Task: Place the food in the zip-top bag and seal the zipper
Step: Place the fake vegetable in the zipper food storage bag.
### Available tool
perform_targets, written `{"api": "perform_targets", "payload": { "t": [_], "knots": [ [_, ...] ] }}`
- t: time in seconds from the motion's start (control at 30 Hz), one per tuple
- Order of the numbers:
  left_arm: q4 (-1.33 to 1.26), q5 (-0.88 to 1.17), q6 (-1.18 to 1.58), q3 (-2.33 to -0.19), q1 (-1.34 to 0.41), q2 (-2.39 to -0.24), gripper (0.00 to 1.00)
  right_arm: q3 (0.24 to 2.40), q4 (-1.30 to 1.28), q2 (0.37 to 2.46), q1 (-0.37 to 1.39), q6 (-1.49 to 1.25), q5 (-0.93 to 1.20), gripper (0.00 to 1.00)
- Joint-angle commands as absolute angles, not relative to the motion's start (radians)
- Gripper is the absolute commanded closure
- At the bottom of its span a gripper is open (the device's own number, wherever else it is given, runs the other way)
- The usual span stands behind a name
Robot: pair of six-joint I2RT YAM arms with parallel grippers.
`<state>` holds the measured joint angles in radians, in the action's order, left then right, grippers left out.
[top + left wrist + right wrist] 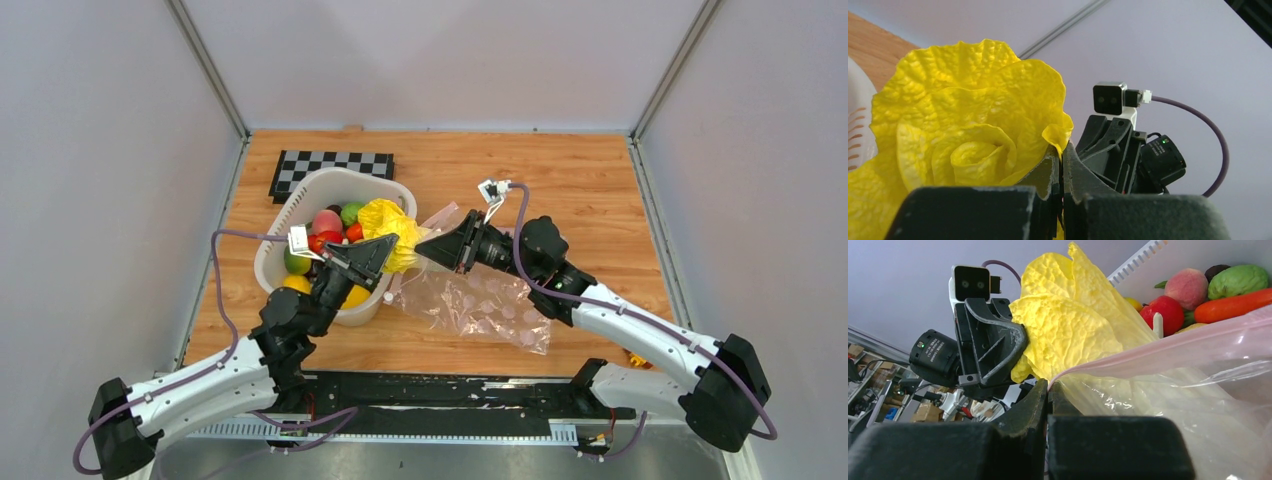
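Top external view: pale grey walls [100, 150] close in a wooden worktop [600, 190] on three sides, with metal rails running up the far corners. A black strip [450, 385] along the 6 o'clock edge carries both arm bases.

The clear, pink-tinted bag [480, 305] lies crumpled just past centre toward 5 o'clock, its mouth facing 10 o'clock. A white slotted basket [300, 195] sits at 9 o'clock, and a checkerboard [335, 165] lies flat beyond it at 11 o'clock.

The yellow cabbage [388, 228] hangs over the basket's 3 o'clock rim, right at the bag's mouth. The left fingers [383, 248] are pressed together, pinching one of its leaves. The right fingers [428, 245] pinch the pink zipper [1128, 352] edge, lifting it. From the right wrist, the cabbage's lower part shows behind the film; whether it is inside I cannot tell.

A carrot [1233, 305], tomato [1165, 312] and peach [1187, 286] lie in the basket.
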<state>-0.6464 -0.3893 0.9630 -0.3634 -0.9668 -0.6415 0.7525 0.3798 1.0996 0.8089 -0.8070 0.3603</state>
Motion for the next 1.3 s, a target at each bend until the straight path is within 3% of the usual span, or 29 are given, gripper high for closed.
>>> {"api": "perform_targets", "payload": {
  "t": [0.0,0.13,0.27,0.4,0.5,0.57,0.7,0.9,1.27],
  "knots": [
    [-0.736,-0.358,0.974,-0.402,-0.953,-0.601,1.00,0.767,0.406,1.072,0.793,-0.731,0.407,1.00],
    [-0.713,-0.332,0.988,-0.402,-0.923,-0.580,1.00,0.739,0.465,1.043,0.784,-0.690,0.476,1.00],
    [-0.675,-0.293,1.005,-0.408,-0.887,-0.578,1.00,0.836,0.239,1.081,0.784,-0.541,0.597,1.00],
    [-0.666,-0.269,1.032,-0.408,-0.869,-0.587,1.00,0.850,0.133,1.083,0.783,-0.455,0.513,1.00],
    [-0.691,-0.273,1.038,-0.389,-0.869,-0.581,1.00,0.886,-0.022,1.093,0.784,-0.441,0.310,1.00],
    [-0.693,-0.263,1.034,-0.394,-0.868,-0.584,1.00,0.918,-0.052,1.116,0.784,-0.428,0.316,1.00],
    [-0.719,-0.186,1.057,-0.418,-0.862,-0.653,1.00,0.966,-0.016,1.188,0.785,-0.413,0.494,1.00],
    [-0.839,-0.232,1.119,-0.331,-0.860,-0.722,1.00,0.932,0.210,1.165,0.796,-0.432,0.681,1.00],
    [-0.571,-0.220,1.006,-0.437,-0.857,-0.674,1.00,0.859,0.346,1.184,0.796,-0.519,0.556,1.00]
  ]
}}
